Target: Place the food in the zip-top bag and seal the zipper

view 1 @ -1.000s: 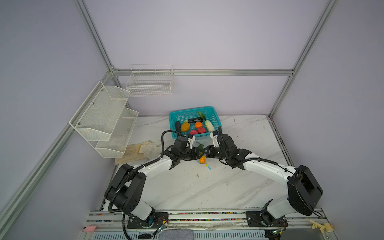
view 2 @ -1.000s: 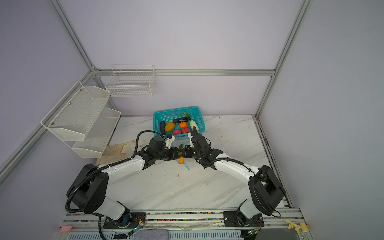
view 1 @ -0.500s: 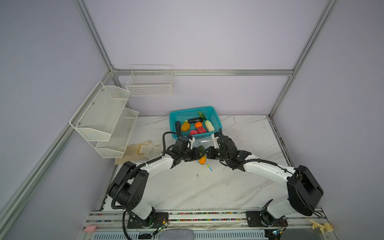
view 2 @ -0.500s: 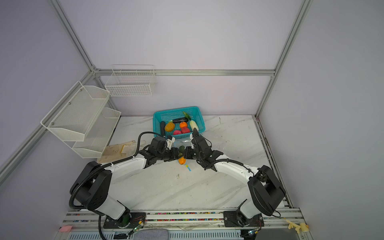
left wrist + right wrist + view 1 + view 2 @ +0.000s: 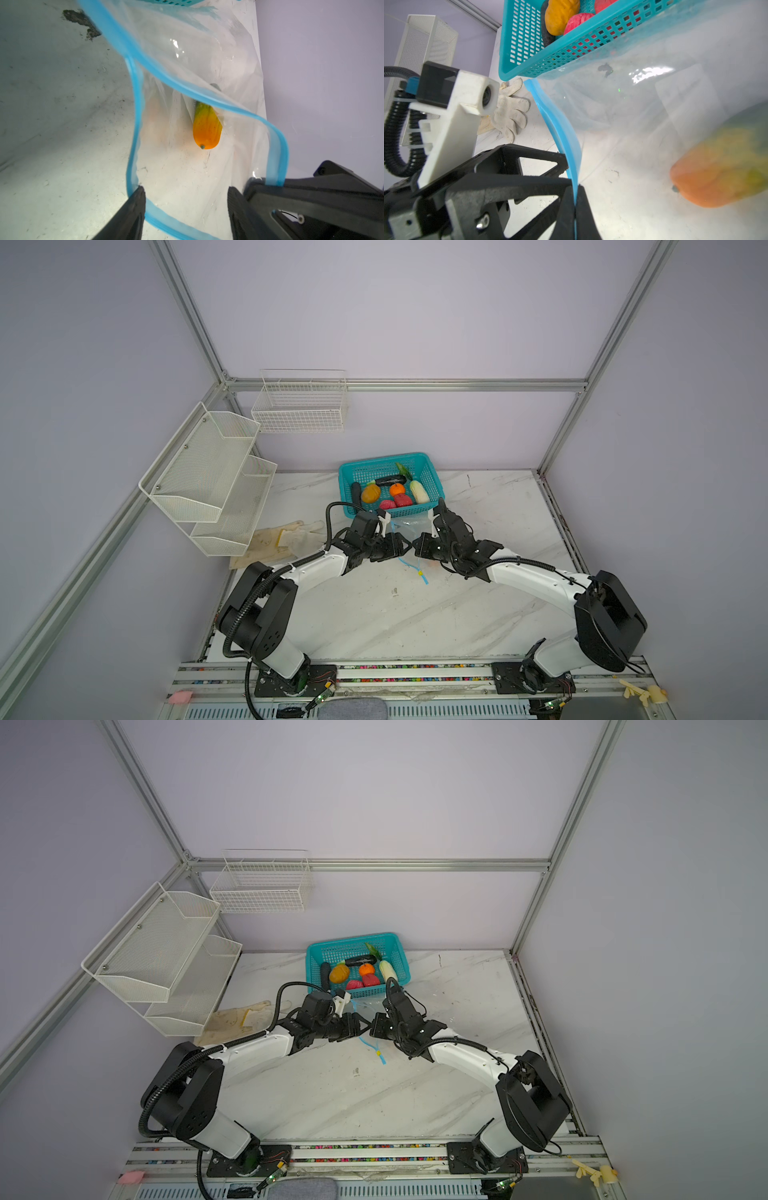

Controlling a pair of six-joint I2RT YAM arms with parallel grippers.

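Note:
The zip-top bag [image 5: 207,52] lies on the table in front of the teal basket [image 5: 382,458], its mouth held apart. Inside it rests one piece of food [image 5: 206,128], orange fading to yellow-green; the right wrist view shows this piece [image 5: 716,172] through the plastic. My left gripper [image 5: 186,190] is open at the bag's mouth with nothing between its fingers. The blue zipper [image 5: 136,116] loops around it. My right gripper [image 5: 574,199] is shut on the zipper strip [image 5: 560,126]. In both top views the two grippers [image 5: 405,547] [image 5: 374,1029] nearly meet. The yellow slider [image 5: 420,572] lies just in front of them.
The basket [image 5: 353,940] behind the bag holds several more food pieces [image 5: 395,493]. A white work glove [image 5: 508,112] lies on the table to the left. A two-tier mesh shelf [image 5: 208,477] hangs on the left wall and a wire basket [image 5: 299,406] on the back wall.
My left gripper has opened and let go of the orange-green piece, which now lies inside the bag. The right gripper has kept its hold on the zipper strip.

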